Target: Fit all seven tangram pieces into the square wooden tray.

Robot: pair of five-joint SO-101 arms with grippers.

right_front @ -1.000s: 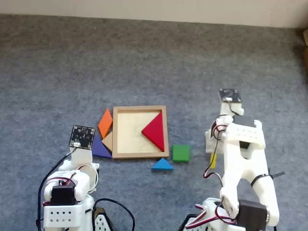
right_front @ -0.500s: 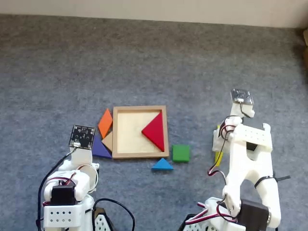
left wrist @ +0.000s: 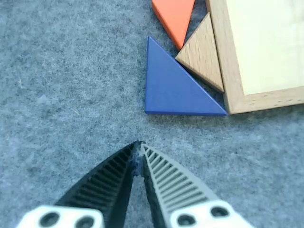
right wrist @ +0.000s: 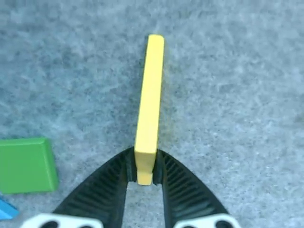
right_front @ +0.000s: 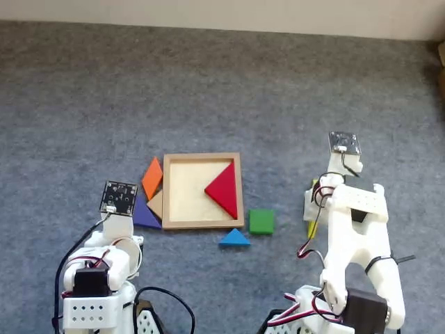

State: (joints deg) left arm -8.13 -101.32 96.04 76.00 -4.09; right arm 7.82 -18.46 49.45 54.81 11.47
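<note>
The square wooden tray point(right_front: 201, 156) lies mid-table with a red triangle point(right_front: 224, 189) inside at its right. By its left rim lie an orange piece point(right_front: 151, 177), a wooden triangle point(right_front: 156, 204) and a dark blue triangle point(right_front: 144, 214). A small light blue triangle point(right_front: 235, 238) and a green square point(right_front: 261, 221) lie below its right corner. My right gripper point(right wrist: 144, 175) is shut on a yellow piece point(right wrist: 150, 99) held on edge, right of the green square point(right wrist: 26, 165). My left gripper point(left wrist: 138, 159) is shut with nothing in it, just short of the dark blue triangle point(left wrist: 173, 88).
Grey carpet covers the table, with free room beyond the tray and to both sides. In the left wrist view the wooden triangle point(left wrist: 203, 54) touches the tray rim point(left wrist: 237, 102). The right arm's body hides most of the yellow piece point(right_front: 311, 226) from above.
The right arm swung to the right with the yellow piece, then came back slightly left. The left arm and the pieces on the table have not moved.
</note>
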